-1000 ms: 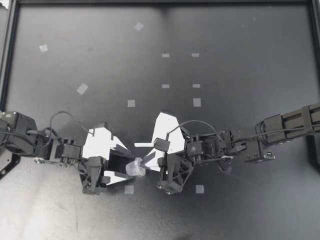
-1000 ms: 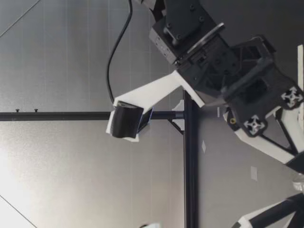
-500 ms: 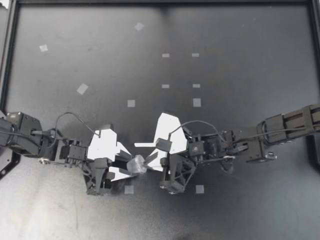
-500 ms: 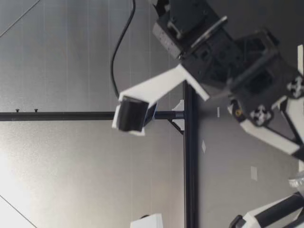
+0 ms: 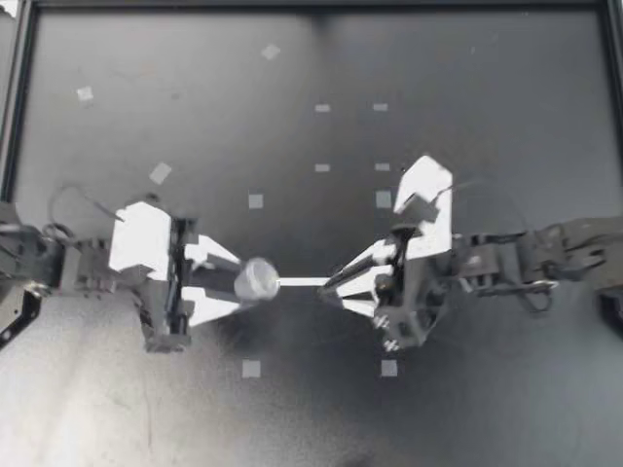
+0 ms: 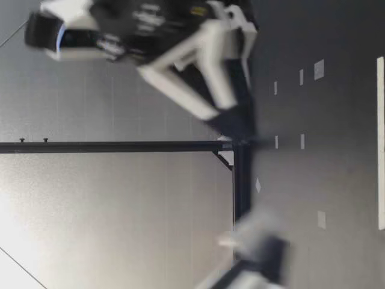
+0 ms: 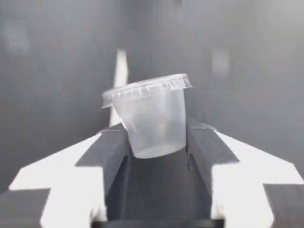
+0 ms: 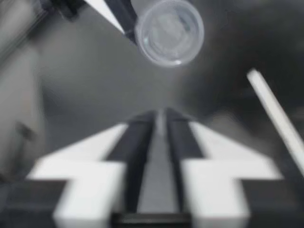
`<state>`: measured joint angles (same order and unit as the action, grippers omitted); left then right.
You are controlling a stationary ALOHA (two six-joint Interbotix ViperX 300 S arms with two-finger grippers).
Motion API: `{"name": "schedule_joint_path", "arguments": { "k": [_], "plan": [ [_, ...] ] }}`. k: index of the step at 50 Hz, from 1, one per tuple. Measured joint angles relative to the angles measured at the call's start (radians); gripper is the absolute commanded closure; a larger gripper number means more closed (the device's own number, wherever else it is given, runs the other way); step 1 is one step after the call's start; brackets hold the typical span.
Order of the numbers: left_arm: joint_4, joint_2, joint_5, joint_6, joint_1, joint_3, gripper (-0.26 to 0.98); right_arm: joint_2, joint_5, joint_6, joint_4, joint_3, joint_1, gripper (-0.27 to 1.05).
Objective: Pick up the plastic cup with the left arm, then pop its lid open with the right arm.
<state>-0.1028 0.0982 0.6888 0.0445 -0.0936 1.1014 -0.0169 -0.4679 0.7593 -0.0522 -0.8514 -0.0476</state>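
Cup gripped on left, right gripper opening opposite

Top view: left gripper (image 5: 232, 282) reached from 9 o'clock, fingers aimed at 3 o'clock and clamped on a small clear cup (image 5: 256, 279). Cup sat just to 9 o'clock of table centre. Right gripper (image 5: 328, 284) pointed back at it from 3 o'clock, fingers opening, nothing seen between them. The two grippers were apart. A white strip (image 5: 302, 282) on the table (image 5: 487, 97) lay in the gap between cup and right fingertips.

Left wrist view: cup (image 7: 152, 118) pinched low on its body by both fingers (image 7: 111, 147), rim tilted slightly, white strip (image 7: 119, 71) ahead of it. Right wrist view: cup (image 8: 169, 32) seen end-on, ahead of the opening fingers and apart from them, white strip (image 8: 273, 111) off to one side. Low view too smeared to read either gripper.

Judgement: step in hand looked like a hold-and-present, cup in the left, right lined up on it. Any approach from the right would call for opening its fingers wider first, then a straight run toward 9 o'clock. The cup wall looked thin, so the left grip should be firm without crushing.

Room: tape squares (image 5: 255, 200) at 12 and 6 o'clock of the grippers lay flat, no obstacle. Wide bare table toward 12 o'clock, with the frame rail (image 5: 311, 5) well off. Side rail (image 5: 14, 117) at 9 o'clock was near the left arm, so little room to draw back.
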Motion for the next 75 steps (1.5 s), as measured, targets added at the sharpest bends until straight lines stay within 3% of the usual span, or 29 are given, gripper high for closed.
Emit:
{"name": "schedule_joint_path", "arguments": {
  "k": [5, 11, 16, 20, 28, 48, 60, 75],
  "plan": [
    [0.000, 0.041, 0.115, -0.091, 0.012, 0.005, 0.45, -0.002, -0.173, 0.169, -0.002, -0.052, 0.000, 0.00],
    [0.000, 0.055, 0.239, -0.190, 0.014, 0.002, 0.46, 0.051, -0.520, 0.385, -0.002, -0.094, 0.002, 0.02],
    [0.005, 0.034, 0.311, -0.216, 0.012, -0.009, 0.46, 0.123, -0.825, 0.526, -0.002, -0.095, 0.002, 0.02],
    [0.015, 0.012, 0.330, -0.216, 0.012, -0.025, 0.46, 0.198, -0.933, 0.598, -0.002, -0.081, 0.006, 0.02],
    [0.025, -0.017, 0.334, -0.216, 0.008, -0.051, 0.46, 0.285, -0.957, 0.617, 0.028, -0.018, 0.009, 0.02],
    [0.026, -0.026, 0.333, -0.218, -0.002, -0.052, 0.46, 0.284, -0.922, 0.614, 0.040, 0.017, 0.021, 0.02],
    [0.028, -0.052, 0.334, -0.204, -0.025, -0.052, 0.46, 0.147, -0.976, 0.588, 0.164, 0.067, 0.086, 0.02],
    [0.028, -0.058, 0.334, -0.175, -0.032, -0.051, 0.46, 0.054, -0.922, 0.403, 0.206, -0.028, 0.107, 0.02]
  ]
}}
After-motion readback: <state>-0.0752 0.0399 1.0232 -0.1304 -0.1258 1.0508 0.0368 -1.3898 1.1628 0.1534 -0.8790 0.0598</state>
